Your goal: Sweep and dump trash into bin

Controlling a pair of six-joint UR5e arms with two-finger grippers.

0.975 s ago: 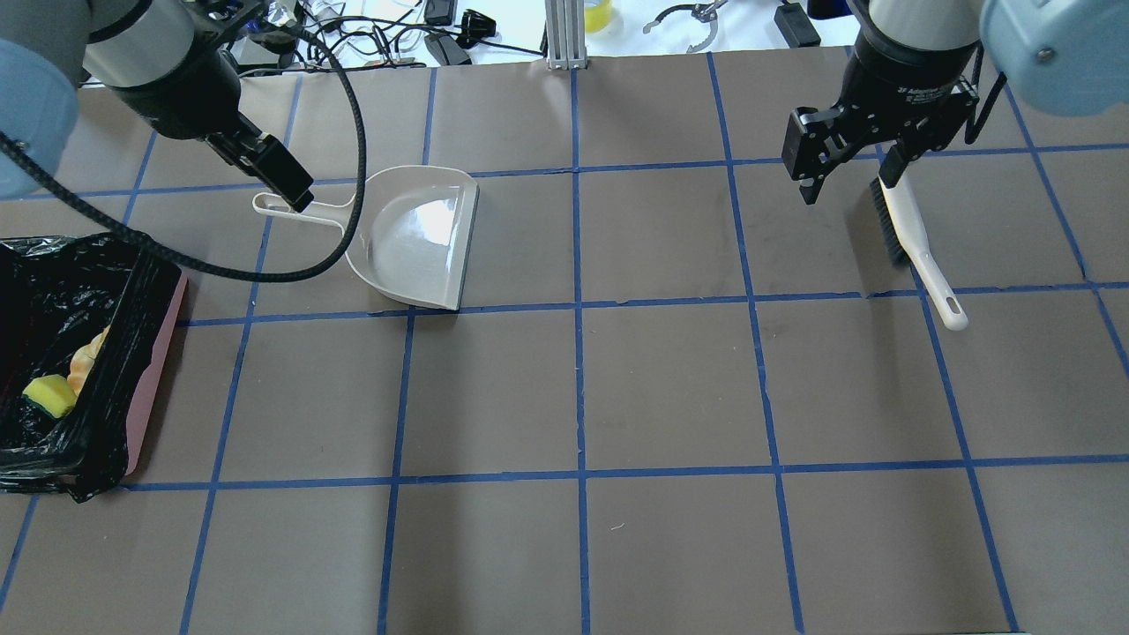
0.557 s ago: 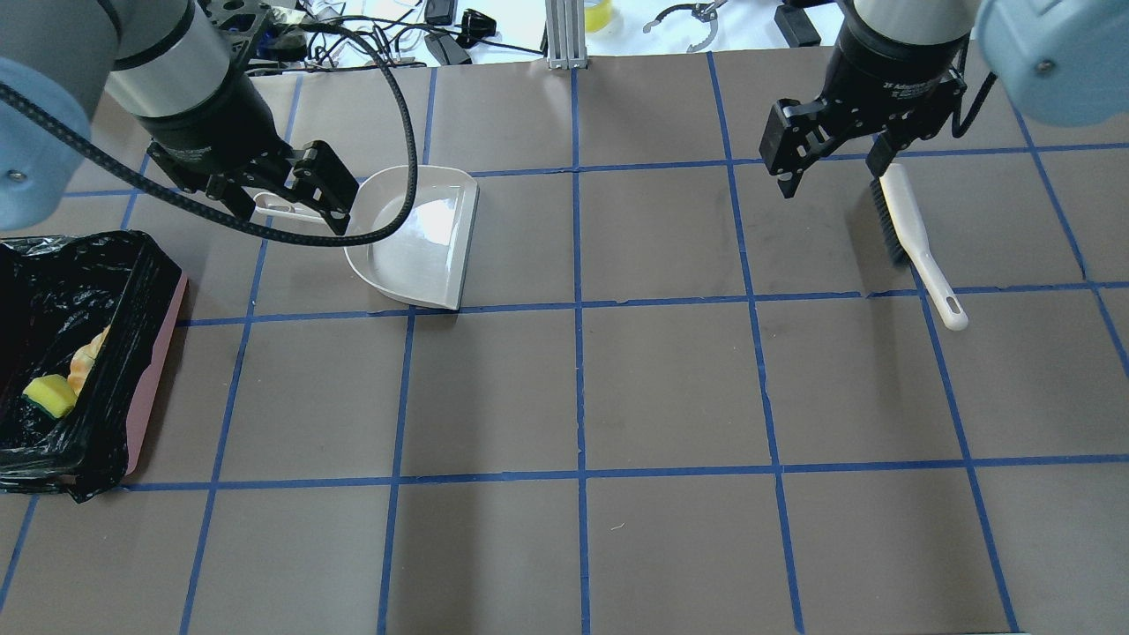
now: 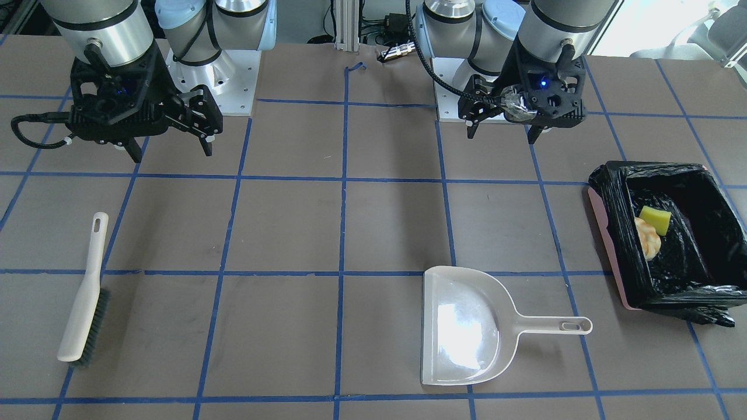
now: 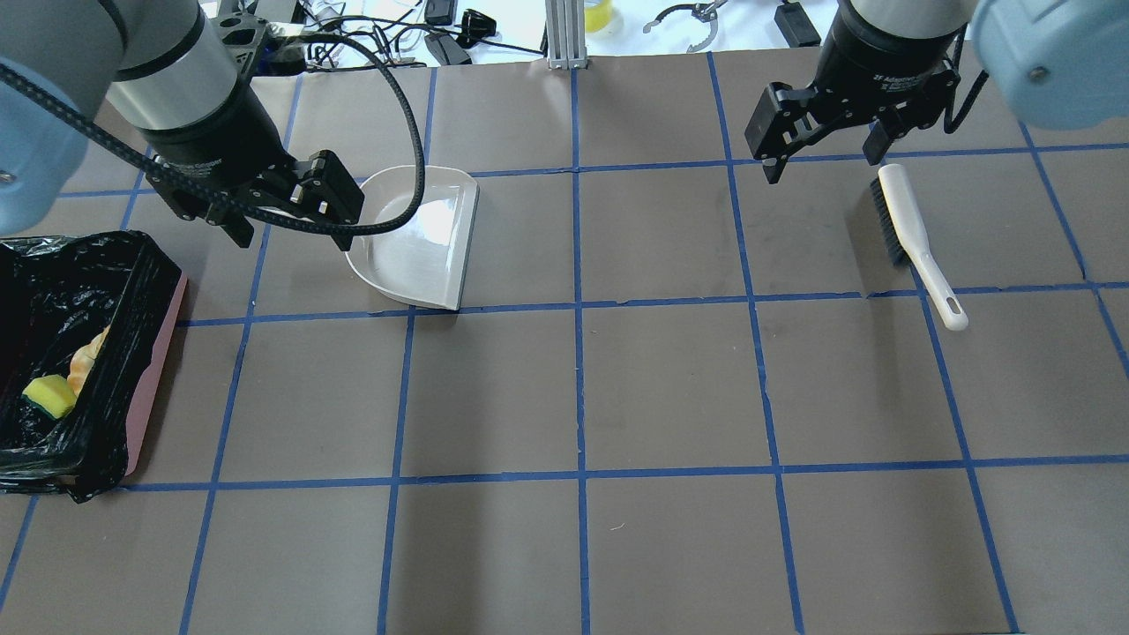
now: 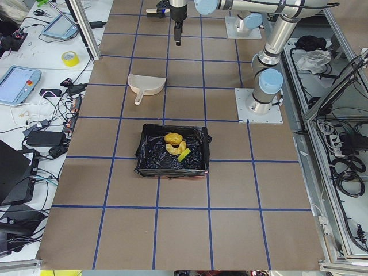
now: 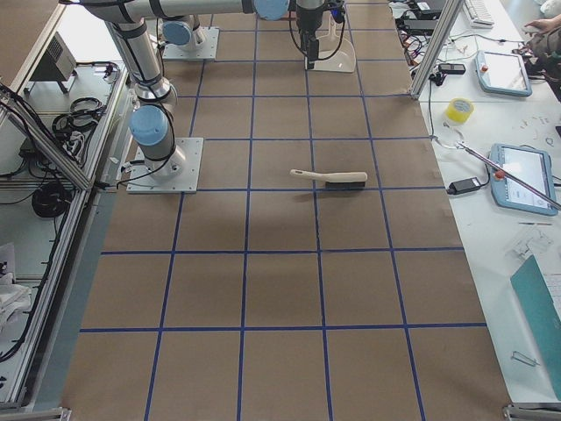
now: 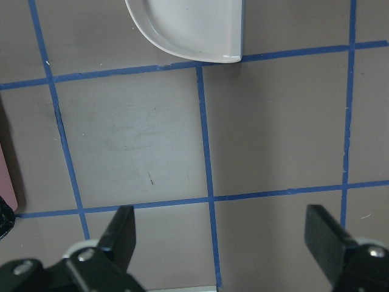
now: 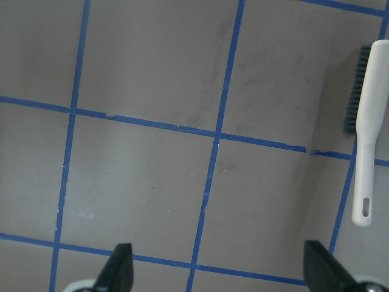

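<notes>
The bin (image 3: 607, 195) is pinkish with a black bag and stands at the table's left end; it also shows in the overhead view (image 4: 150, 353) and the exterior left view (image 5: 144, 161). In it lie the yellow-green wedge (image 3: 655, 220) (image 4: 48, 395), the cream crescent (image 5: 175, 149) and the orange-brown lump (image 5: 172, 138). The grey-white dustpan (image 3: 464, 326) (image 4: 414, 238) (image 7: 188, 27) lies flat and empty. The brush (image 3: 84, 297) (image 4: 908, 234) (image 8: 368, 128) lies on the table. My left gripper (image 4: 291, 236) (image 3: 502, 134) (image 7: 222, 237) is open and empty, high above bare table, on my side of the dustpan. My right gripper (image 4: 822, 163) (image 3: 172, 153) (image 8: 220, 267) is open and empty, high above bare table, off the brush's handle end.
The brown table is marked with a blue tape grid. The two arm bases (image 3: 210, 58) stand at the robot's side. An aluminium post (image 4: 564, 35) and cables (image 4: 370, 40) sit at the far edge. Tablets and a tape roll (image 6: 458, 110) lie on the side benches.
My left gripper has turned about its axis and shifted back toward me, away from the dustpan, whose handle it now hides. My right gripper has drawn back and left, away from the brush head.
</notes>
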